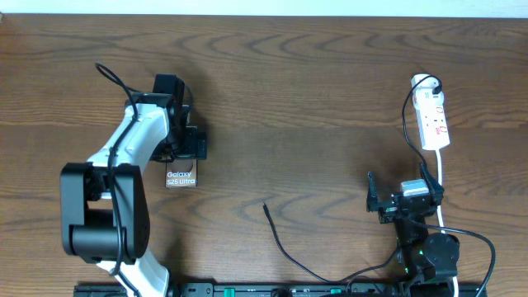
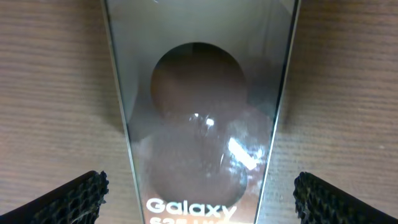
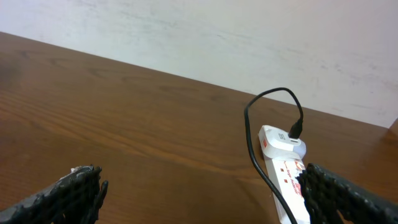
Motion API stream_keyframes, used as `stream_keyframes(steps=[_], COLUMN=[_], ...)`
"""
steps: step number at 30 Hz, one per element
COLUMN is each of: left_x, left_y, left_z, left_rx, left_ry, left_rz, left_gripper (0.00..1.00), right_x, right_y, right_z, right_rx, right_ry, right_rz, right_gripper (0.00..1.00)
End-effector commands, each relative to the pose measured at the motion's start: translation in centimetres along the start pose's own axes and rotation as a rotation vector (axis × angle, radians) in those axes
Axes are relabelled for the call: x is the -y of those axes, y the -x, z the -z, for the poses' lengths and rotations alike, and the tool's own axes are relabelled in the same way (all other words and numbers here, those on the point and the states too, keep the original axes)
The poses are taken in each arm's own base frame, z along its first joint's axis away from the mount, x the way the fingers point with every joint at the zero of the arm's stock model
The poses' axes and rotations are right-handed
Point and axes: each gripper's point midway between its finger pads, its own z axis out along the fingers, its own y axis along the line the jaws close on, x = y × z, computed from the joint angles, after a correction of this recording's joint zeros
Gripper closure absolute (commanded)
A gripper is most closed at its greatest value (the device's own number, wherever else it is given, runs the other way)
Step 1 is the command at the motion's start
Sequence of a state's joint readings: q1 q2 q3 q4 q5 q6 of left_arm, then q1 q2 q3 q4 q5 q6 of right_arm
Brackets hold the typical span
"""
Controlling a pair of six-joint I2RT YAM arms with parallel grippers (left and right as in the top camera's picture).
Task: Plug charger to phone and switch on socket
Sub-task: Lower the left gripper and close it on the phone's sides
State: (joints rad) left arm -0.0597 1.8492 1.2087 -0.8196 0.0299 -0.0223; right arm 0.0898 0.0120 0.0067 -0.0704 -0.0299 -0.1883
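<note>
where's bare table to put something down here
Widest bare wood is mid-table, between the phone and the socket, beyond the charger tip. Crowded around the phone under the left arm, and near the right gripper and white cord.

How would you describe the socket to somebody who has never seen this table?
On the wooden table, look far right, beyond the right gripper. The socket is the small white elongated strip there; red marks set it apart from the thin black charger cable beside it.

Phone [image 1: 181,176] flat left, charger tip [image 1: 266,208] mid-table, white socket [image 1: 434,122] far right
</note>
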Motion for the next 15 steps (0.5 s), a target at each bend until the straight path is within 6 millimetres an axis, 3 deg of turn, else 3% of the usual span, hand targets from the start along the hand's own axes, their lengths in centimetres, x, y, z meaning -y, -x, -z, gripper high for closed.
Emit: stream_keyframes(steps=[1,15], left_x=[0.07,0.13], left_y=[0.61,1.11], left_z=[-0.36,-1.16], left_rx=[0.001,0.037], left_ry=[-0.011,-0.013], left_rz=[-0.008,-0.011], left_gripper=[0.02,0.02], right_x=[0.06,0.06], right_y=[-0.03,-0.03], right_z=[0.03,0.03], right_rx=[0.001,0.001], right_ry=[-0.001,-0.001], right_rz=[-0.008,-0.008], right_gripper=[0.01,0.01])
